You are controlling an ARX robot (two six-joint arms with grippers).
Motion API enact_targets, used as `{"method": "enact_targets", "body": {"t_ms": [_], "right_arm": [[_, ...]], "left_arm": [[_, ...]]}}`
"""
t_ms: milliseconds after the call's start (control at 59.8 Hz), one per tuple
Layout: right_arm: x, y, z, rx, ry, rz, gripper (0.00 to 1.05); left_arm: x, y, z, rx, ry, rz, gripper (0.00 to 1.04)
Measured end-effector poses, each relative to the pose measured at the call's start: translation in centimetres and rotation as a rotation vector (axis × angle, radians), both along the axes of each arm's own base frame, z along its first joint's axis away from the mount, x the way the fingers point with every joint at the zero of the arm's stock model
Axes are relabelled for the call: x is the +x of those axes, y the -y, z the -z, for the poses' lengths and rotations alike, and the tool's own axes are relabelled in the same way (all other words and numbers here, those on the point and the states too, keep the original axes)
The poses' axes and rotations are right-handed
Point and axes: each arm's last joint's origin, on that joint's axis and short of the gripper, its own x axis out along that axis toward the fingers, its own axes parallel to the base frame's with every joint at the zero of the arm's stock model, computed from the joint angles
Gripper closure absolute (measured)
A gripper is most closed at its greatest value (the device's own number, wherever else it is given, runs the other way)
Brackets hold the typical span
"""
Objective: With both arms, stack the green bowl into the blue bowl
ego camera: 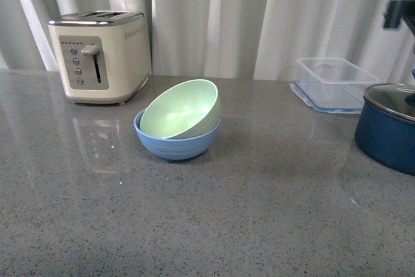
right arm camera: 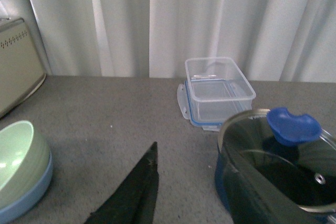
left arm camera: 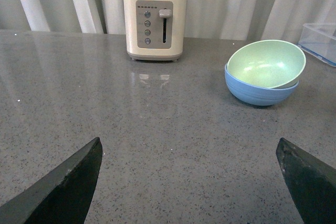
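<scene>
The green bowl [ego camera: 179, 108] sits tilted inside the blue bowl [ego camera: 176, 143] near the middle of the grey worktop [ego camera: 214, 218], its mouth leaning toward 7 o'clock in the front view. A cream toaster [ego camera: 101, 54] stands close at 10 o'clock from the bowls, against the white curtain [ego camera: 259, 11]. Well off at 2 o'clock lies a clear open box [ego camera: 332, 84], and at 3 o'clock a navy pot [ego camera: 389, 128] with a glass lid reaches the frame's right edge. The worktop's far edge meets the curtain; between bowls and pot, and all along the near side, the surface is bare. In the left wrist view the left gripper [left arm camera: 189, 182] is spread wide, its two dark fingertips [left arm camera: 63, 187] low over bare worktop, holding nothing, with the bowls and toaster ahead of it. In the right wrist view the right gripper [right arm camera: 210, 192] is also spread and empty; one finger points between bowls and pot, the other lies in front of the pot's lid, just beside its blue knob [right arm camera: 293, 125].
</scene>
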Motion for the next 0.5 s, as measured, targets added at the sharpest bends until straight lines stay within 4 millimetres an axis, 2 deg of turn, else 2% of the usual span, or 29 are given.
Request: {"method": "enact_targets", "body": {"t_ms": [167, 201, 335, 502], "right_arm": [[-3.2, 2.3, 2.0, -0.009, 0.018, 0.001, 1.01], [-3.7, 2.6, 2.4, -0.015, 0.016, 0.0, 1.04], [-5.7, 3.8, 4.2, -0.016, 0.0, 0.002, 1.04], [-7.5, 4.7, 5.3, -0.015, 0.005, 0.004, 1.04]], "left_arm": [[0.0, 0.0, 0.0, 0.0, 0.0, 0.0, 0.07], [0.0, 0.0, 0.0, 0.0, 0.0, 0.0, 0.07], [0.0, 0.0, 0.0, 0.0, 0.0, 0.0, 0.07], [0.0, 0.0, 0.0, 0.0, 0.0, 0.0, 0.07]]}}
